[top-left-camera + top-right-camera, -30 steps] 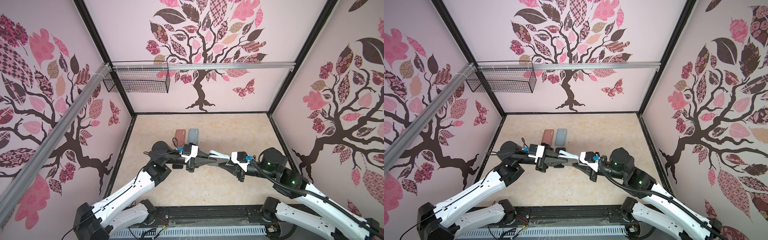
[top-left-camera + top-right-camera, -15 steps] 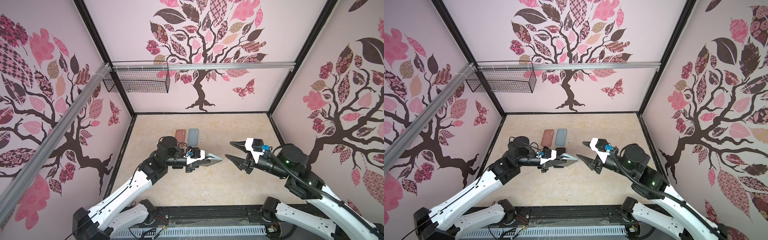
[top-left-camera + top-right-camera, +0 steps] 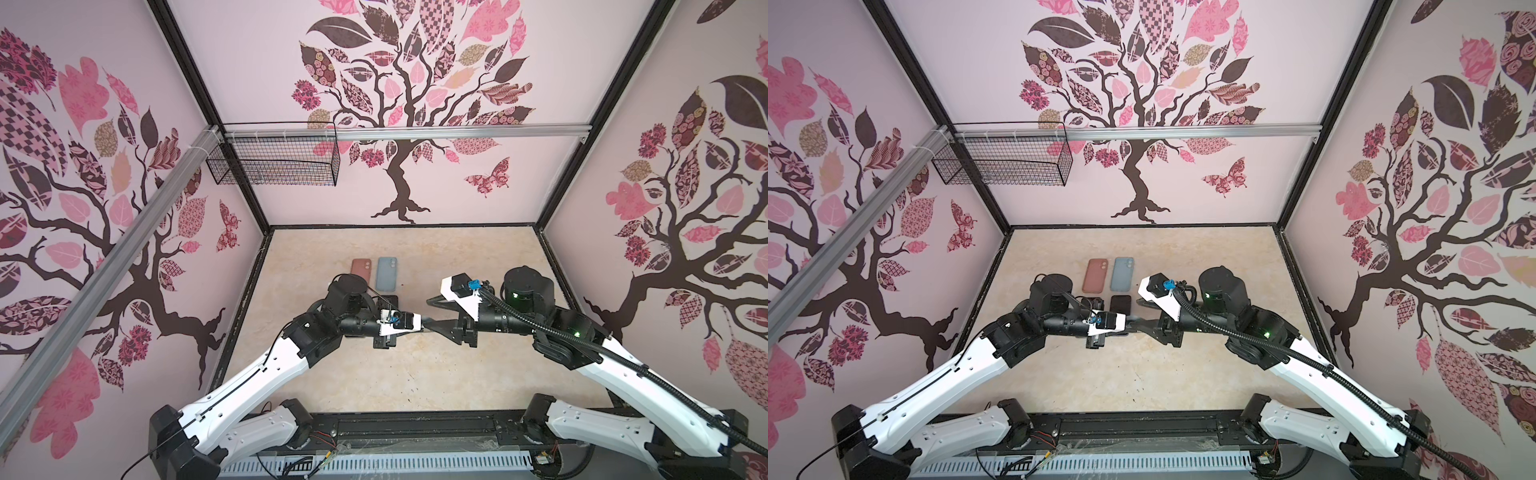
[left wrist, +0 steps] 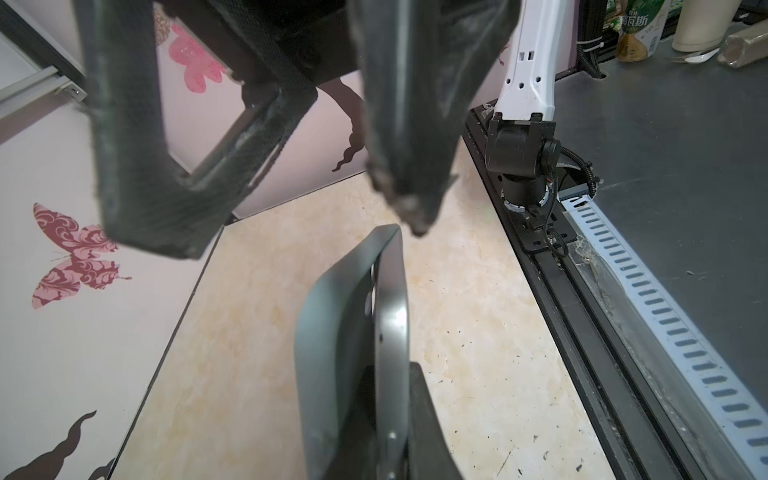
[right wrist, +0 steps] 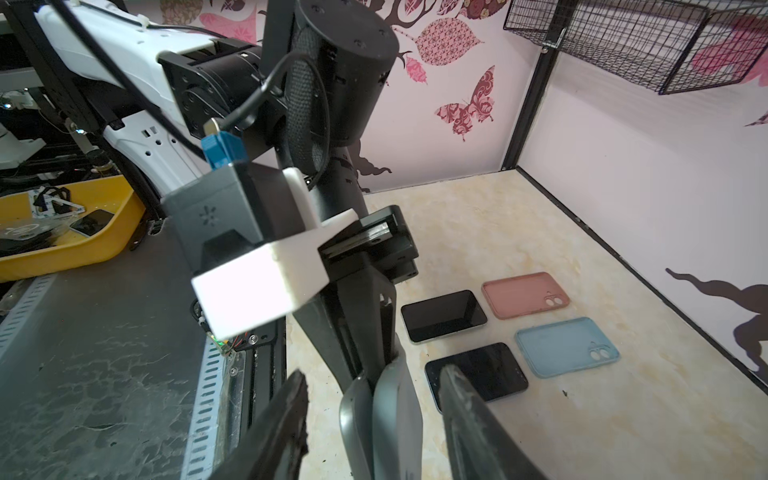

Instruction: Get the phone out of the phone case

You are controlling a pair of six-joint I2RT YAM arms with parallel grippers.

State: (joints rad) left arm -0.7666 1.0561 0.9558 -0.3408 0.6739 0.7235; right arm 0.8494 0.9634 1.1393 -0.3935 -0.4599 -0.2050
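While the grey phone case (image 4: 332, 332) is clamped edge-on between the fingers (image 5: 357, 324) of the left gripper (image 5: 376, 368), the phone (image 4: 392, 328) is seen partly parted from it. Both are flanked by the spread fingers (image 5: 469, 424) of the right gripper (image 3: 430, 312). Beyond the fingertips, 2 dark-screened phones (image 5: 442, 313), then a pink case (image 5: 525, 293) and a blue case (image 5: 565, 347), are laid flat.

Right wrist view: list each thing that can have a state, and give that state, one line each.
left gripper: shut on the grey case
right gripper: open, fingers either side of the grey case
grey case: held off the table, phone partly out of it
pink case: flat on table, empty
blue case: flat on table, empty
phone beside pink case: flat, screen up
phone beside blue case: flat, screen up
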